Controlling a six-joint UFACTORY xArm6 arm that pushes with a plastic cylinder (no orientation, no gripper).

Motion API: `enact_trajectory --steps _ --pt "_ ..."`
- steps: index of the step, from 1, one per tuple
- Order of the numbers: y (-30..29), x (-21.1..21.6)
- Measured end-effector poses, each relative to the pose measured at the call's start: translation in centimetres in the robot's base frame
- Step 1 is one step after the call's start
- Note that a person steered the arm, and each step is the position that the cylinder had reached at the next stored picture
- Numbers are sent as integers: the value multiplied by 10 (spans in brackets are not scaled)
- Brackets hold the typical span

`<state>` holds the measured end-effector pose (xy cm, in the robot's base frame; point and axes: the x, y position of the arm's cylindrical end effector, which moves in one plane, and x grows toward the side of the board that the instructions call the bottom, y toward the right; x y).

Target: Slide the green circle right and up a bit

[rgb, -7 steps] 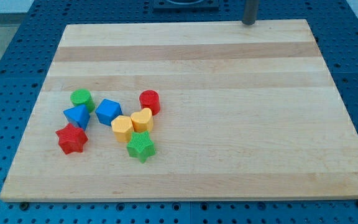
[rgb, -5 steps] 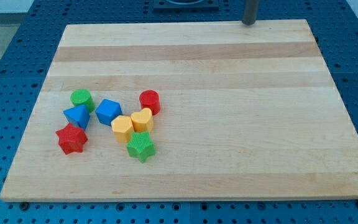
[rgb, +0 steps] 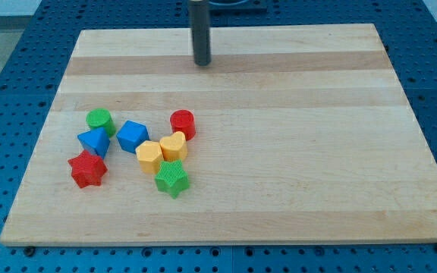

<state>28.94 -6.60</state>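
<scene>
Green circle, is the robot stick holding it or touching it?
No, nothing is held. My tip is up near the view's top, well apart from the green circle and every other block.

Your single camera looks down on the wooden board [rgb: 279,152] from above and beyond its near edge, tilted forward — the far edge at the view's top appears narrower than the near edge at the bottom. The whole board fits within the frame, with blue perforated table [rgb: 6,91] showing on every side. You have no second view — nothing is shared or cross-checked.
</scene>
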Motion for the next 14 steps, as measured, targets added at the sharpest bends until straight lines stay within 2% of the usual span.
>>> enact_trajectory --steps 1,2,3,5,7,9,11,14 --pt "-52 0" --pt "-145 2" --pt "-227 43" --pt "-239 74" --pt "-239 126" --pt "-233 126" --pt "-192 126" --pt "-169 167"
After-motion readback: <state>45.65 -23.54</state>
